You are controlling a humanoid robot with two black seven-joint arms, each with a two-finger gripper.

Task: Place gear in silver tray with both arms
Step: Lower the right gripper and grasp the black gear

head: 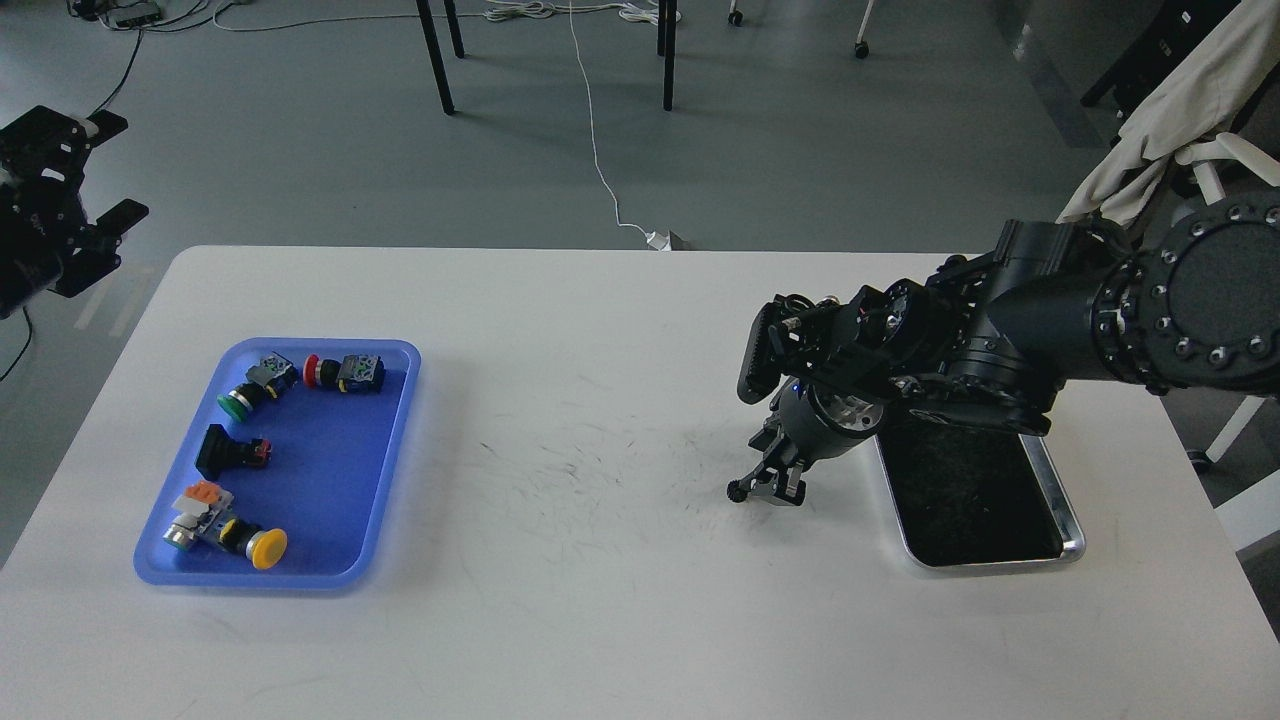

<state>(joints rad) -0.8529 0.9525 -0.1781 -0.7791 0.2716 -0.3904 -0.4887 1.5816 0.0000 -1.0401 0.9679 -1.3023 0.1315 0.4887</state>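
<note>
Right arm (1050,310): reaching in from the right edge, bending down over the white bench (600,600) beside the left rim of the silver tray.
Right pincer (768,487): pointing down at the bench just left of the silver tray; its dark fingers are standing partly open and I cannot tell whether they are gripping anything.
Silver tray (1068,505): lying on the right part of the bench, its dark floor showing no parts in the stretch I can see; its far end is hiding behind the right arm.
Left arm (35,250): hanging off the bench's left edge, over the floor.
Left pincer (110,170): standing open, the two fingers spread apart, holding nothing.
Blue tray (395,420): sitting on the left part of the bench, well apart from the silver tray.
Push-button parts: lying inside the blue tray, among them a green-capped one (240,398), a red-capped one (340,372), a black one (228,450) and a yellow-capped one (262,545).
</note>
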